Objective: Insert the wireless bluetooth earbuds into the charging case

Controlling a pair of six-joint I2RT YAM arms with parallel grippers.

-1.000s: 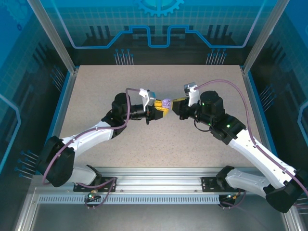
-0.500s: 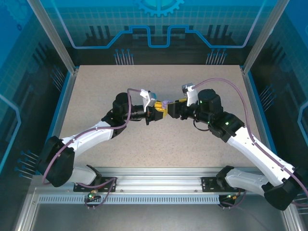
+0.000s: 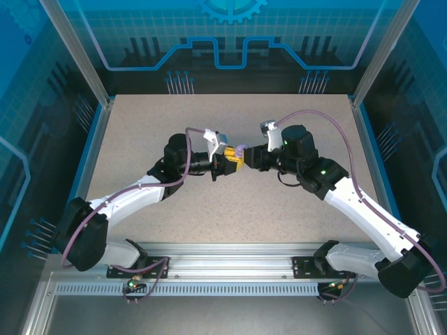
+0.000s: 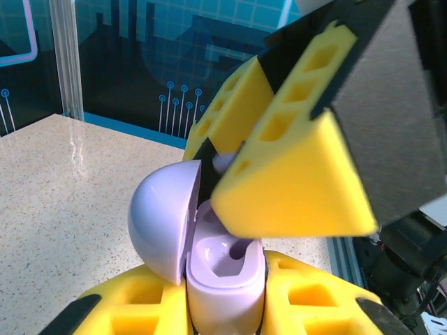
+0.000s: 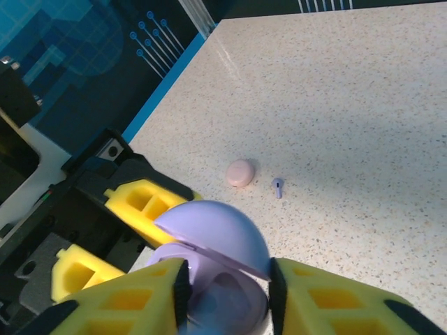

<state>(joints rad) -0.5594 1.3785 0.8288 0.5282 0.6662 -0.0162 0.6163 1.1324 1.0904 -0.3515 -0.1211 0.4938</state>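
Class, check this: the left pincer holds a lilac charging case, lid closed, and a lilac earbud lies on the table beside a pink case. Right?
No. The lilac charging case in the left pincer has its lid open, as the left wrist view shows; the rest holds.

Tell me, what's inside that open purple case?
One moulded socket in the lilac case looks empty; a yellow finger of the right gripper covers the rest.
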